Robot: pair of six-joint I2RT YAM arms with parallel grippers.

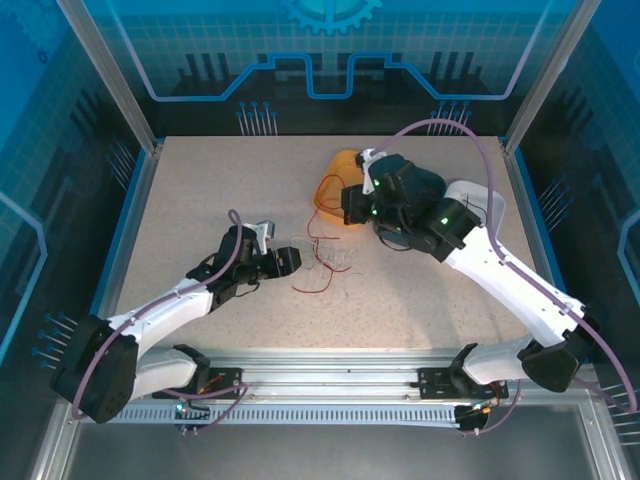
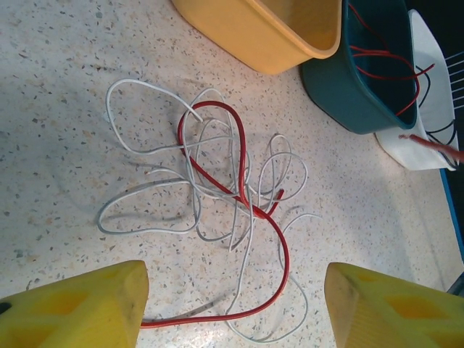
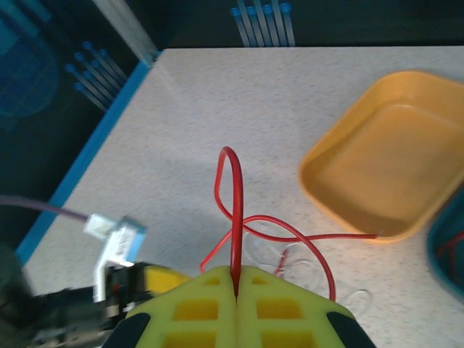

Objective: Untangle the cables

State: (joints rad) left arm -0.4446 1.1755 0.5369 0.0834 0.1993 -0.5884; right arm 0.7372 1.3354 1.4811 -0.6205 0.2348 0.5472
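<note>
Right hand (image 3: 237,284) pinches a red cable (image 3: 236,217); left hand (image 2: 235,297) spread beside the tangle (image 2: 246,199).

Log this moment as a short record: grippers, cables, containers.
left gripper: open, at the near edge of the tangle, holding nothing
right gripper: shut on a red cable
tangle: white cables with a red strand looped through, lying on the table
yellow tray: beyond the tangle, looks empty
teal bin: beside the yellow tray, red cables inside
white bin: next to the teal bin, contents unclear
</note>
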